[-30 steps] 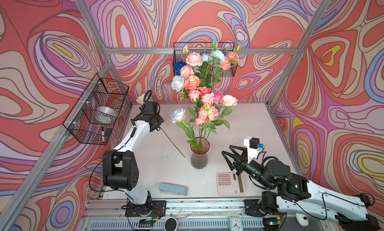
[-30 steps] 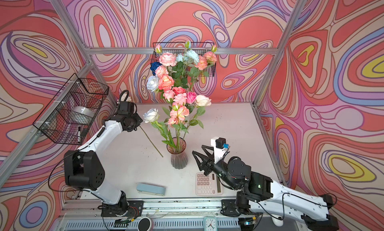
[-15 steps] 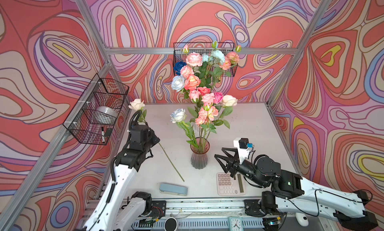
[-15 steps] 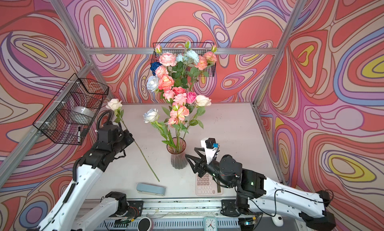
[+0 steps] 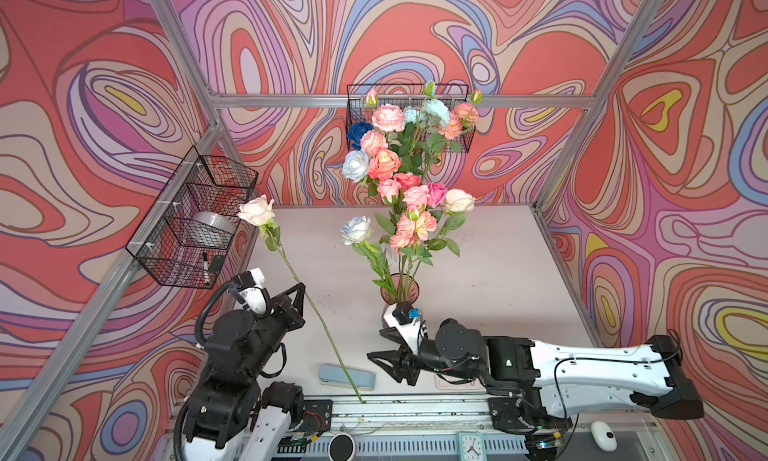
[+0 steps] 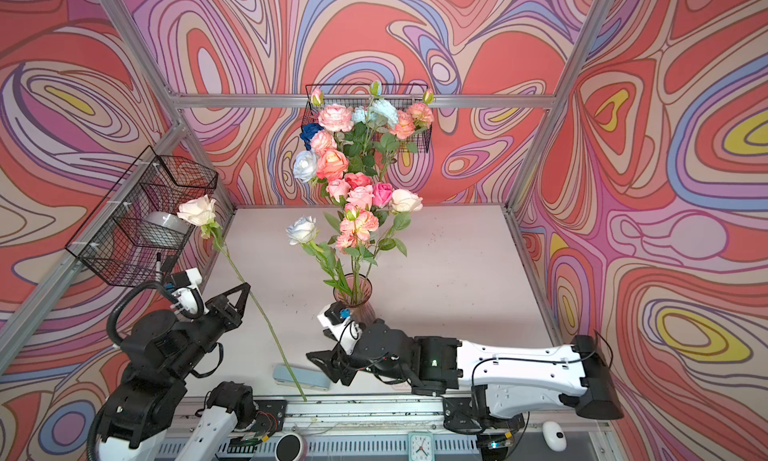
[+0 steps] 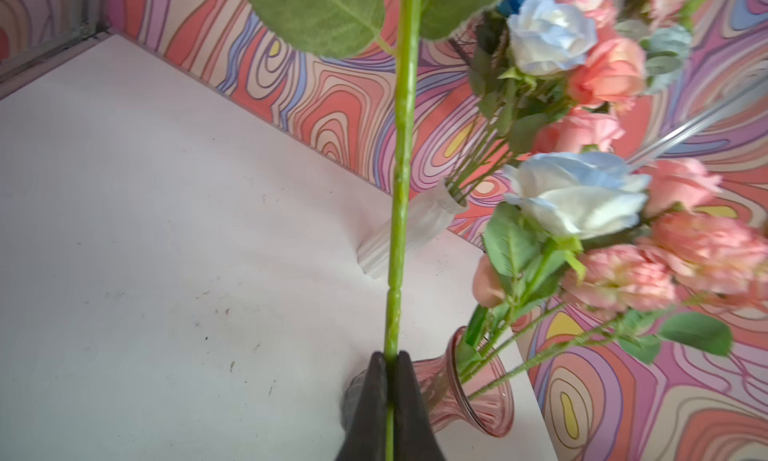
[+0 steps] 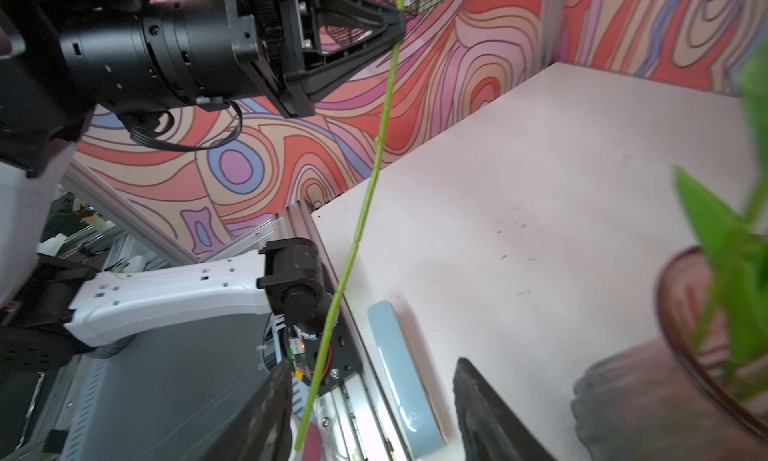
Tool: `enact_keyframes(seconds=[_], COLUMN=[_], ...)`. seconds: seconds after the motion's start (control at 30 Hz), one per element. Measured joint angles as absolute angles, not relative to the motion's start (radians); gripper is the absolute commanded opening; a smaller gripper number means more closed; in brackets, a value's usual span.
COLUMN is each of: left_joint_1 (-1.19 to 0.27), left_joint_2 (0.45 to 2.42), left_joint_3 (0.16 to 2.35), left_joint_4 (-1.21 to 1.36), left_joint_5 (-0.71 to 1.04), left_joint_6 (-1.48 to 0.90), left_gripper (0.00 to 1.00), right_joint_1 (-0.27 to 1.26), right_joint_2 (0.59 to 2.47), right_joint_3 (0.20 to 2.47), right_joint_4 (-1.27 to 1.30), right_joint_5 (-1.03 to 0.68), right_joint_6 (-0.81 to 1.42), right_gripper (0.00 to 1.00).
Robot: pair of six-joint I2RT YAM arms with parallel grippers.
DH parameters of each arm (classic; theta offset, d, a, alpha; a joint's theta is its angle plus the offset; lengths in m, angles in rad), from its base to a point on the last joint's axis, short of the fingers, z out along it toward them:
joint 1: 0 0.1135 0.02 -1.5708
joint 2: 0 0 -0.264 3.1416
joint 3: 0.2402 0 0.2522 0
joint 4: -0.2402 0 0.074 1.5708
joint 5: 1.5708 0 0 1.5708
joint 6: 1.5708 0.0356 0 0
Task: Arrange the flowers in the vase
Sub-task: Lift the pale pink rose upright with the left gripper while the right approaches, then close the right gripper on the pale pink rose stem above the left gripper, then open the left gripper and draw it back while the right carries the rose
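Note:
My left gripper (image 5: pixel 302 288) (image 6: pixel 248 287) (image 7: pixel 390 357) is shut on the green stem (image 7: pixel 401 168) of a cream rose (image 5: pixel 257 211) (image 6: pixel 197 210). The rose is held off the table, head up by the left wall. Its stem slants down to the table's front edge. A pink glass vase (image 5: pixel 399 288) (image 6: pixel 353 288) (image 7: pixel 478 388) stands mid-table with several flowers (image 5: pixel 411 226) in it. My right gripper (image 5: pixel 374 344) (image 6: pixel 316 344) (image 8: pixel 372 365) is open, low in front of the vase. The stem's lower end (image 8: pixel 316 380) hangs just beyond its fingertips, untouched.
More flowers (image 5: pixel 386 118) stand in a white vase (image 7: pixel 415 226) at the back. A blue-grey case (image 5: pixel 347 376) lies at the front edge. A wire basket (image 5: pixel 195 222) hangs on the left wall and another wire basket (image 5: pixel 457 106) on the back wall. A calculator (image 5: pixel 453 382) lies under my right arm.
My left arm drew back toward the front and raised the cream rose, stem now hanging steeply. My right gripper moved left past the vase to the stem's lower end.

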State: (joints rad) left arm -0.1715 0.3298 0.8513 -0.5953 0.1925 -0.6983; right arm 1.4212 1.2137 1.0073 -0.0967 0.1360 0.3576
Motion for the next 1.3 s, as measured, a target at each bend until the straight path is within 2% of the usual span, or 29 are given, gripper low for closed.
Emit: enact_keyframes(seconds=[0.27, 0.43, 0.6, 0.7, 0.77, 0.83, 0.87, 0.93, 0.97, 1.1, 1.3], left_joint_1=[-0.171, -0.171, -0.171, -0.171, -0.171, -0.172, -0.172, -0.173, -0.173, -0.175, -0.176], left_joint_2=[0.224, 0.208, 0.208, 0.209, 0.216, 0.228, 0.232, 0.234, 0.234, 0.230, 0.206], left_joint_3=[0.836, 0.816, 0.815, 0.815, 0.815, 0.815, 0.815, 0.815, 0.815, 0.815, 0.815], left_joint_4=[-0.529, -0.460, -0.402, -0.368, -0.344, -0.330, -0.321, -0.316, -0.316, -0.315, -0.319], left_joint_5=[0.350, 0.482, 0.582, 0.639, 0.678, 0.701, 0.706, 0.706, 0.705, 0.682, 0.613], left_joint_6=[-0.640, -0.632, -0.633, -0.640, -0.648, -0.657, -0.659, -0.667, -0.673, -0.686, -0.681], left_gripper=[0.00, 0.00, 0.00, 0.00, 0.02, 0.32, 0.50, 0.76, 0.85, 0.96, 0.99], right_joint_1=[1.426, 1.426, 1.426, 1.426, 1.426, 1.426, 1.423, 1.420, 1.422, 1.427, 1.427], right_joint_2=[1.415, 1.498, 1.541, 1.545, 1.546, 1.546, 1.546, 1.546, 1.542, 1.485, 1.291], right_joint_3=[1.295, 1.446, 1.504, 1.506, 1.506, 1.506, 1.506, 1.506, 1.504, 1.452, 1.331], right_joint_4=[-0.146, -0.218, -0.284, -0.312, -0.321, -0.328, -0.332, -0.335, -0.335, -0.330, -0.311], right_joint_5=[0.125, 0.134, 0.142, 0.145, 0.146, 0.152, 0.159, 0.162, 0.165, 0.199, 0.347], right_joint_6=[0.368, 0.363, 0.358, 0.356, 0.352, 0.347, 0.340, 0.338, 0.334, 0.310, 0.239], right_gripper=[0.72, 0.69, 0.50, 0.30, 0.12, 0.00, 0.00, 0.00, 0.00, 0.00, 0.00])
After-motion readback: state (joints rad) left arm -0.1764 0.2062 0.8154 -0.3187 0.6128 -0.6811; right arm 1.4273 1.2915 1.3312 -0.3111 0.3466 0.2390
